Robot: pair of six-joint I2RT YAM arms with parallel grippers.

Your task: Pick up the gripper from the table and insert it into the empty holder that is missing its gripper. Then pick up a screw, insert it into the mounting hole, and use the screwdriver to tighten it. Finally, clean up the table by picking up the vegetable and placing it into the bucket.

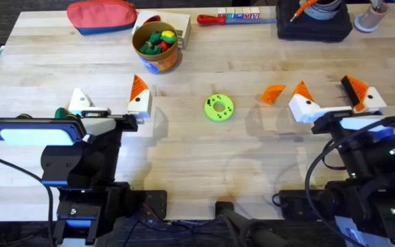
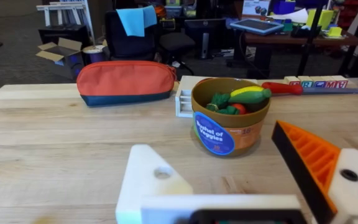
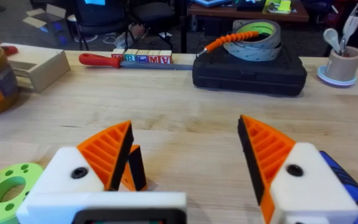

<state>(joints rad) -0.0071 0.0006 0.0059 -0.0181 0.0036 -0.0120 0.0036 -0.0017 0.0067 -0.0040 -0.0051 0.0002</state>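
Where chairs stand behind, table [image 1: 184,147] is wood.

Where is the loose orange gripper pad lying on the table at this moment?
In the overhead view the orange pad lies flat right of centre, between the green disc and the right hand, just beside that hand's nearer finger.

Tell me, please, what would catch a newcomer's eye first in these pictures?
Probably the left pincer: one white finger is bare, while its partner carries an orange pad. A loose orange pad lies on the table beside the right pincer. The brown bucket of toy vegetables stands at the far side, next to a red pouch.
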